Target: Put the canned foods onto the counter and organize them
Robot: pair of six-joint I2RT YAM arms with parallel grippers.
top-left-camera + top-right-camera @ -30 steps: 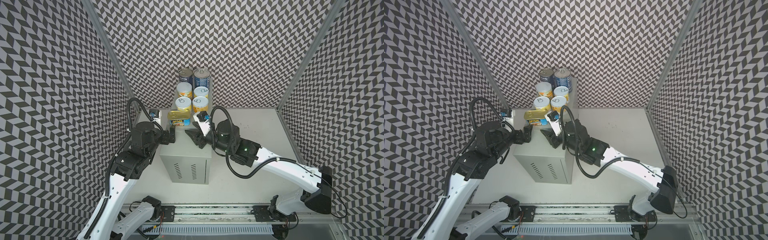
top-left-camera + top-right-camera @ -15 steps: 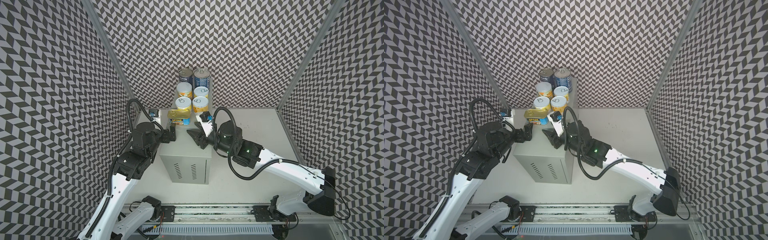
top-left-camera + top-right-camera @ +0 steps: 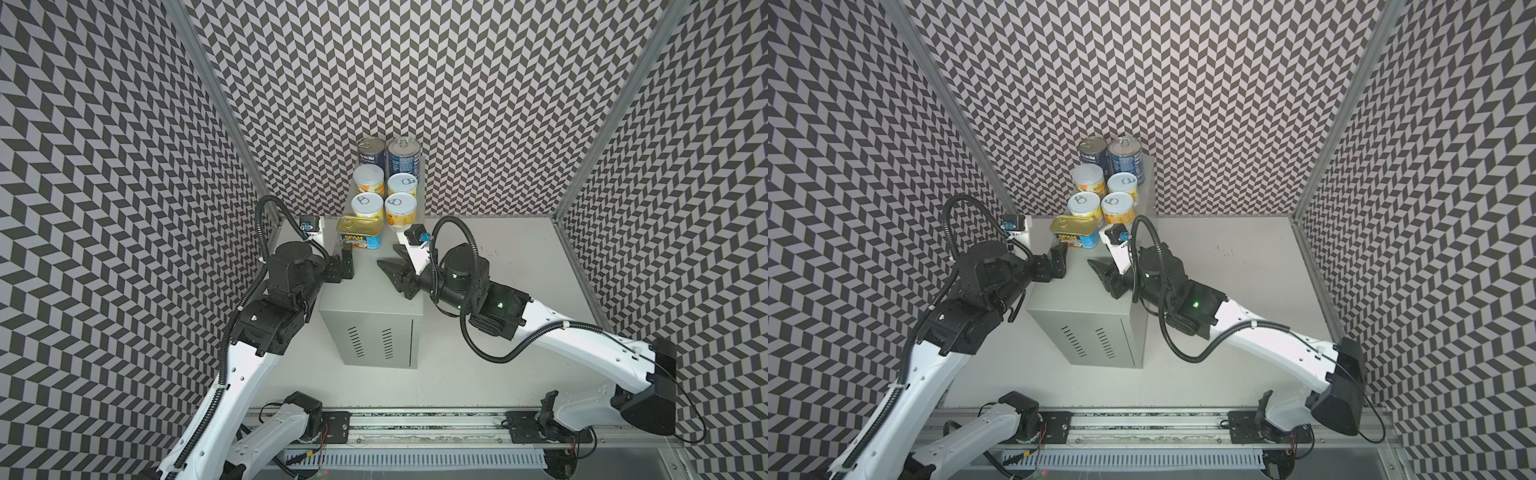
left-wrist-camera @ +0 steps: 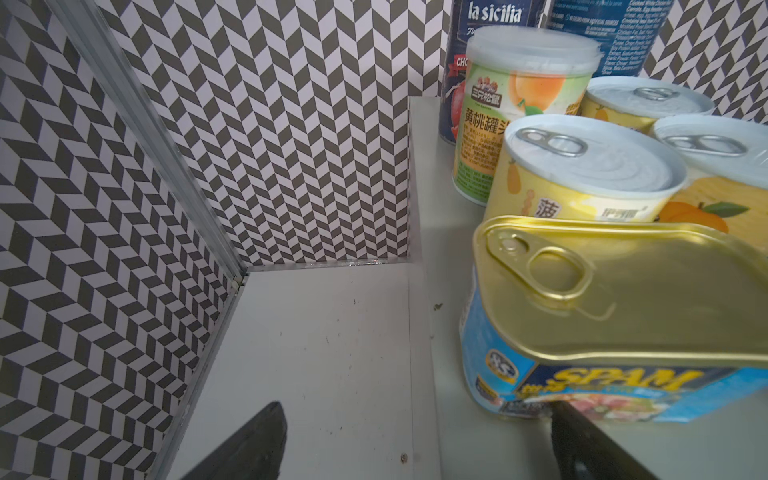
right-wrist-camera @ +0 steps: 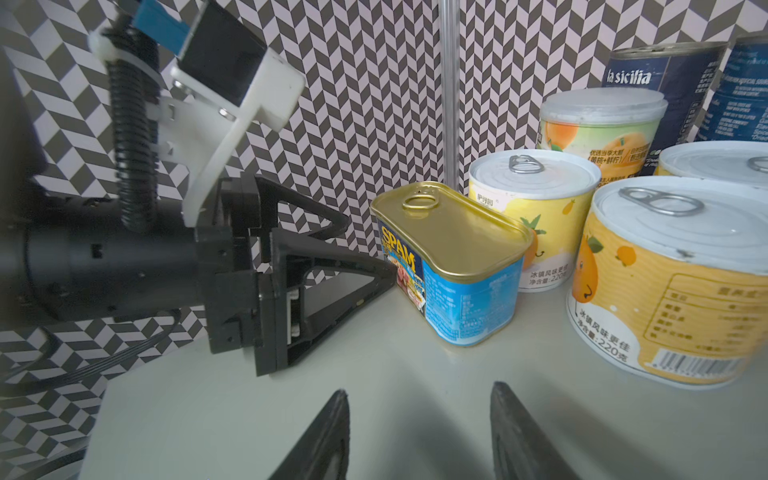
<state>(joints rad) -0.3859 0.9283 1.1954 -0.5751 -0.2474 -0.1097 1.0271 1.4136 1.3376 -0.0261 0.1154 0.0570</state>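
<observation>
Tins crowd the far end of the grey bench (image 3: pixel 370 299) in both top views. Two tall blue cans (image 3: pixel 371 151) stand by the patterned wall (image 3: pixel 457 104), four fruit cans (image 3: pixel 367 205) sit in pairs before them, and the SPAM tin (image 3: pixel 360 233) is nearest the arms. The left pincer (image 3: pixel 341 268) sits at the bench's left edge, just in front of the SPAM tin. The right pincer (image 3: pixel 387 255) hangs over the bench top to the tin's right, near it but apart, with nothing between its parted jaws.

The left wrist view adds the SPAM tin's (image 4: pixel 623 299) gold lid and pull ring up close. The left pincer (image 4: pixel 419 449) is spread wide and only its tips show: one finger (image 4: pixel 257 449) lies off the bench over the lower white surface (image 4: pixel 324 353), the other under the tin's label. The "la sicilia" can is cut off at the frame's edge.

The right wrist view alone shows the left pincer (image 5: pixel 368 247) from the side — jaws apart and empty. One tip reaches the SPAM tin's (image 5: pixel 457 257) label face; whether it touches cannot be told. The right pincer's (image 5: pixel 419 436) own tips stand apart and empty, short of the tin.
</observation>
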